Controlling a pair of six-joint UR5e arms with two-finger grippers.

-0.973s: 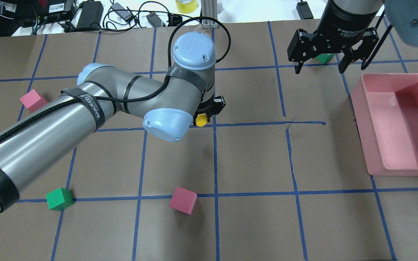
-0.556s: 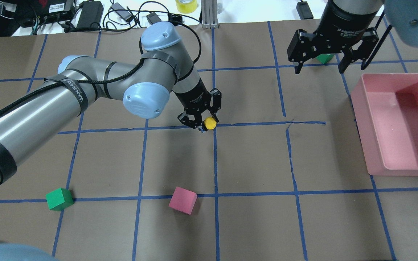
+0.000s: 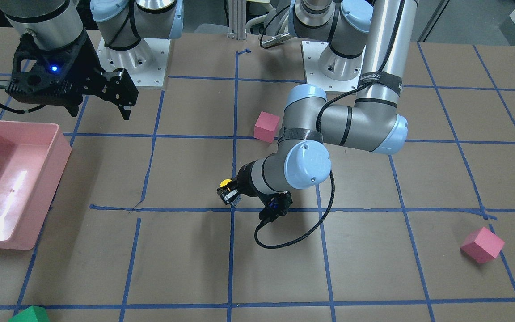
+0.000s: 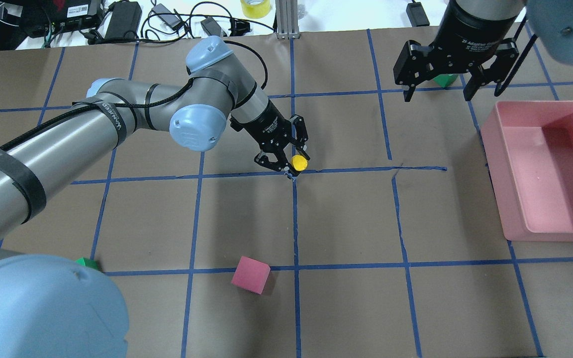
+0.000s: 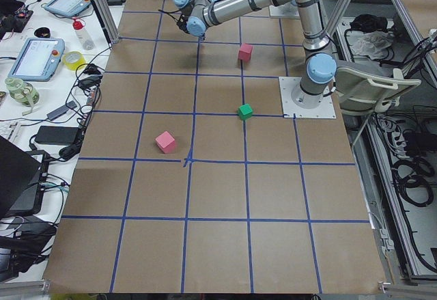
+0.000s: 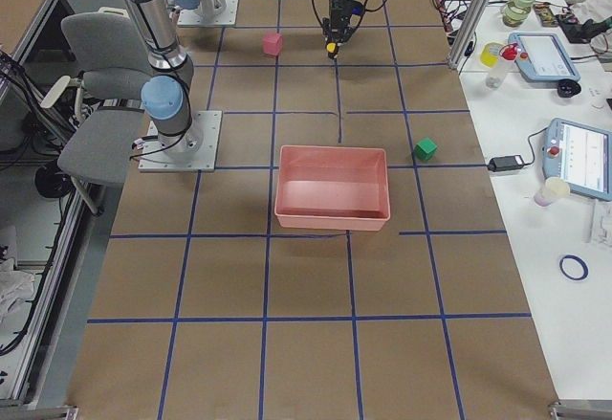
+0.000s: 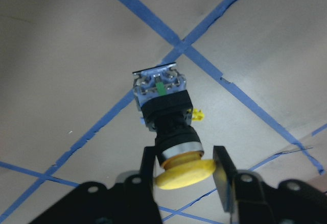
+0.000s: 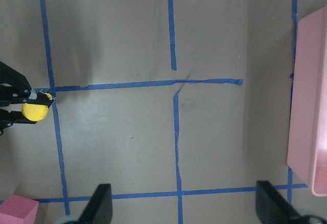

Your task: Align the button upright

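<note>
Pinching the button (image 7: pixel 167 117) just under its yellow cap, the left gripper (image 7: pixel 185 169) is clenched on it, with a black finger (image 7: pixel 223 168) on each side of the neck. The button's black body and pale base stick out past the grip toward a tape crossing (image 7: pixel 180 48) on the brown table (image 4: pixel 346 219). From the wrist view it cannot be told whether the base touches the paper. In the overhead view the left arm reaches in low and slanted near the middle of the table. The button is held tilted rather than upright, its cap a little to the right of that crossing. The right gripper (image 4: pixel 436 95) hangs above the far right part of the table, its fingers spread wide with nothing between them, well apart from the button. A green cube (image 4: pixel 446 79) shows just behind it. A pink bin (image 4: pixel 494 149) sits at the table's right edge, near that gripper. A pink cube (image 4: pixel 250 275) rests on the near side of the table, well apart from the button.
</note>
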